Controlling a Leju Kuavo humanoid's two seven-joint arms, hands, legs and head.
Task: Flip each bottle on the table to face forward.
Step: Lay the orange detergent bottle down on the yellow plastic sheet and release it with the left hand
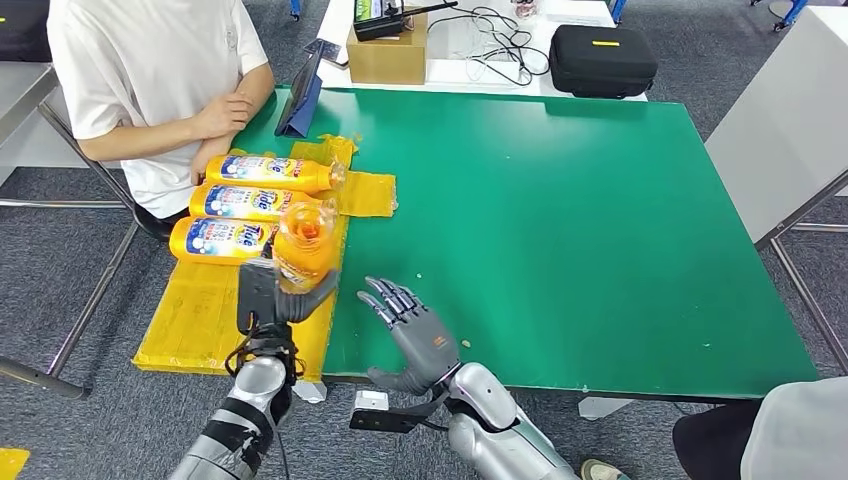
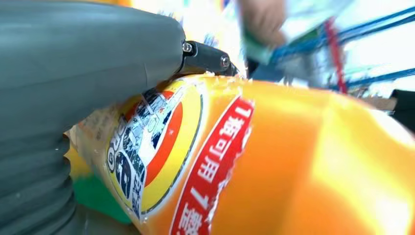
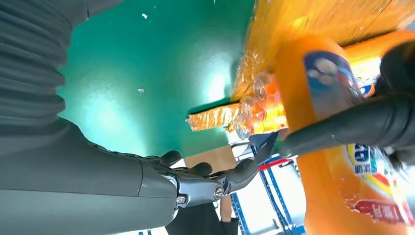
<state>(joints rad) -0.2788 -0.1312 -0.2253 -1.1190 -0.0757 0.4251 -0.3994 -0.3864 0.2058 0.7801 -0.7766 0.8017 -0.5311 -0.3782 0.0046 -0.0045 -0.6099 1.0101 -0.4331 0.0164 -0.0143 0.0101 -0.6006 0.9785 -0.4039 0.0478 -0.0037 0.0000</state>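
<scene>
My left hand (image 1: pixel 268 296) grips an orange bottle (image 1: pixel 302 244) and holds it up off the yellow mat (image 1: pixel 200 320), its clear cap end pointing up. The left wrist view has that bottle (image 2: pixel 293 161) close up, its label under my thumb (image 2: pixel 88 54). Three more orange bottles (image 1: pixel 268 173) (image 1: pixel 252 202) (image 1: pixel 222 239) lie side by side on the mat with blue-and-white labels up. My right hand (image 1: pixel 412 332) hovers over the green table, fingers spread, holding nothing. The right wrist view has the held bottle (image 3: pixel 323 98) beyond my right hand's fingers (image 3: pixel 215 178).
A person in a white shirt (image 1: pixel 160 80) sits at the table's far left corner, arms folded near the bottles. A blue tablet stand (image 1: pixel 302 100), a cardboard box (image 1: pixel 388 55) and a black case (image 1: pixel 602 60) sit at the back. The green table (image 1: pixel 560 220) stretches to the right.
</scene>
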